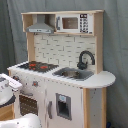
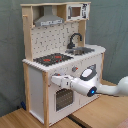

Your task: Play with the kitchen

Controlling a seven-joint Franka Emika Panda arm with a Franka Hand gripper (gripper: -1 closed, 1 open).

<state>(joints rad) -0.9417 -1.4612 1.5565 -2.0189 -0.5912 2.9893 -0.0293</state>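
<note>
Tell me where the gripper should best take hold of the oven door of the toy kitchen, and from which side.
Probably by its handle, coming straight at the front of the kitchen. The oven door is a flat upright panel below the stovetop; a grey handle shows at its top. The gripper is at that height.

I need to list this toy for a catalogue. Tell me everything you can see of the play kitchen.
The kitchen is a tall toy of white panels and light wood, standing upright on a wooden table top. It has a black-and-red stovetop, a black faucet over a sink, a grey hood, a microwave, a tiled back and a windowed oven door. The gripper sits at its front, near the knobs.
</note>
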